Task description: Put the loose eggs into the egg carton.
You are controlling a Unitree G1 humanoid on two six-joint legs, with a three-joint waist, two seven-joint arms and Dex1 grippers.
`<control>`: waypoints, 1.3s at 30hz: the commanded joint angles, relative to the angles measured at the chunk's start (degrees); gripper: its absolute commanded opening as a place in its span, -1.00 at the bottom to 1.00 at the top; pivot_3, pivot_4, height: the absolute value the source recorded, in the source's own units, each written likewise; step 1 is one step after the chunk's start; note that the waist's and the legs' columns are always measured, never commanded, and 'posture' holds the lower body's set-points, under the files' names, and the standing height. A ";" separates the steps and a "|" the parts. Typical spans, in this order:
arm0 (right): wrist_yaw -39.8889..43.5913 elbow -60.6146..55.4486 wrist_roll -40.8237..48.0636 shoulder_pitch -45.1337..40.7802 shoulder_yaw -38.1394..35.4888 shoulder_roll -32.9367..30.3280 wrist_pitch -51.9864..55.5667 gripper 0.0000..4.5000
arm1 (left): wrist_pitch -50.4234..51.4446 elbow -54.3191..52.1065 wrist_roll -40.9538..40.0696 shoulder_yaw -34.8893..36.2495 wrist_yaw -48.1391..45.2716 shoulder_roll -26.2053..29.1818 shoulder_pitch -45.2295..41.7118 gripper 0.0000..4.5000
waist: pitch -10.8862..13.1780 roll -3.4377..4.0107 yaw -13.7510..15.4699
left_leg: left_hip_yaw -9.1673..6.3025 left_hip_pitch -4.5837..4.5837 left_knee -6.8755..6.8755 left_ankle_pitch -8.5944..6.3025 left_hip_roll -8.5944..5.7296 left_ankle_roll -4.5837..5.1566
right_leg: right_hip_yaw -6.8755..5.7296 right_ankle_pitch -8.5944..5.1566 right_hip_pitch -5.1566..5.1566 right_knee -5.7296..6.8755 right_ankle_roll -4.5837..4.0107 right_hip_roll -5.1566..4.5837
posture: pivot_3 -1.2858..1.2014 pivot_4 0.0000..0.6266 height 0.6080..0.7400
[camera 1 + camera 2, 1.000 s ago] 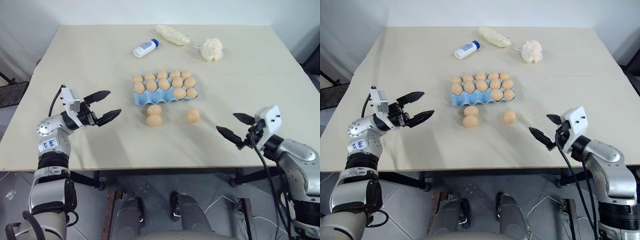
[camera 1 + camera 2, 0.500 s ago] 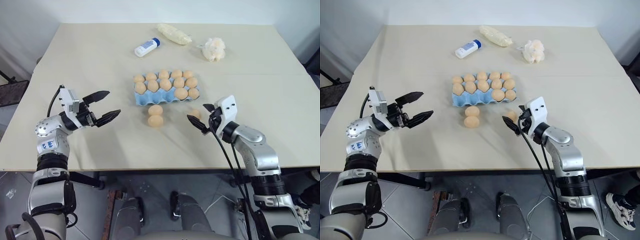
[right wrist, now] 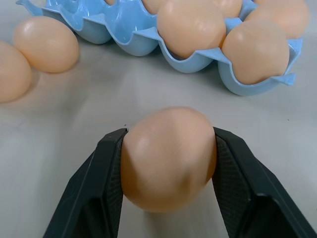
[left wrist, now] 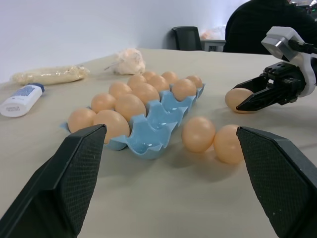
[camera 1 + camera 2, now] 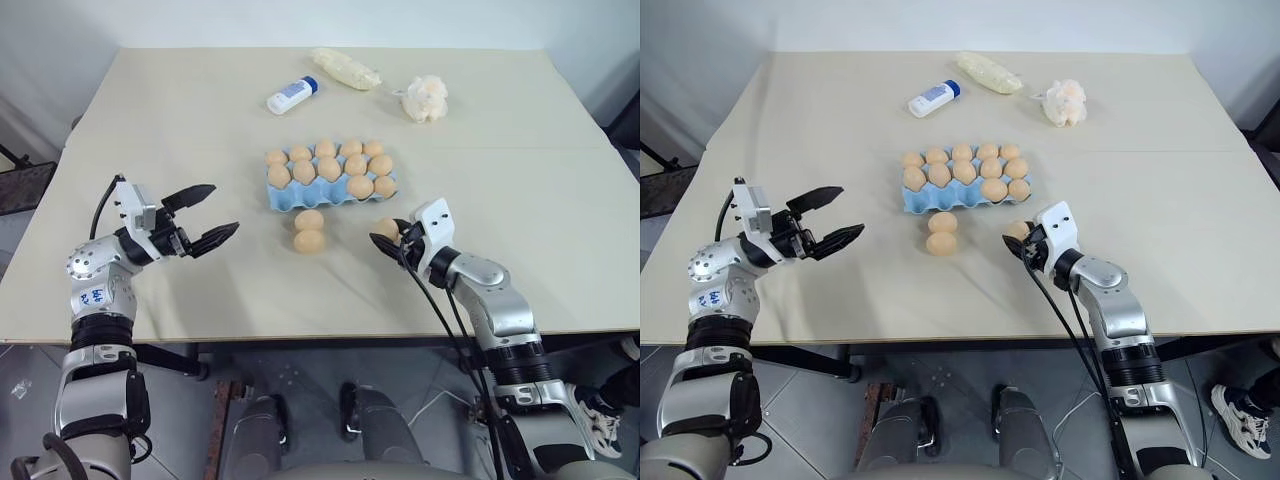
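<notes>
Right tool [image 3: 168, 163] clamped on loose egg [image 3: 168, 156] across its waist, on bench near egg carton [image 5: 300, 195]. Fragile, smooth, light: grip gently. Left tool [image 5: 205, 217] open, empty.

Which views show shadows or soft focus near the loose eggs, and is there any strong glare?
Left wrist view: the two eggs beside the egg carton cast soft shadows on the table, and the background is blurred. Right wrist view: the egg between the right end effector fingers is sharp, with only a mild sheen. Left eye view: light is even, no strong glare.
</notes>
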 commanded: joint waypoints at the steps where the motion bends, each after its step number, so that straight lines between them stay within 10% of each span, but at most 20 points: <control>1: -0.04 -4.93 1.48 -2.82 -1.91 -0.22 -0.17 -0.10 | -0.05 -2.26 -1.23 1.24 0.16 0.83 -0.05 1.00 | 0.00 0.00 -0.03 | 0.00 0.00 0.00 0.00 0.00 0.00 | 0.00 0.00 0.00 0.00 0.00 0.00 | 0.03 -0.52 1.00; 31: -3.63 33.53 -7.00 -29.25 2.69 15.57 -17.57 -0.10 | 0.80 -10.07 -2.46 3.61 3.93 1.37 6.02 1.00 | -0.01 -0.01 -1.48 | 0.15 -0.05 -0.03 0.07 0.24 -0.23 | 0.04 -0.01 -0.19 0.19 -0.17 -0.03 | 0.03 -0.52 1.00; 39: -4.78 36.35 -8.19 -30.27 1.77 15.37 -20.34 0.98 | 0.69 -9.65 -2.32 3.34 4.20 1.12 5.45 1.00 | -0.01 -0.01 -1.63 | 0.15 -0.05 -0.06 0.07 0.27 -0.26 | 0.06 -0.02 -0.22 0.19 -0.18 -0.03 | 0.03 -0.52 1.00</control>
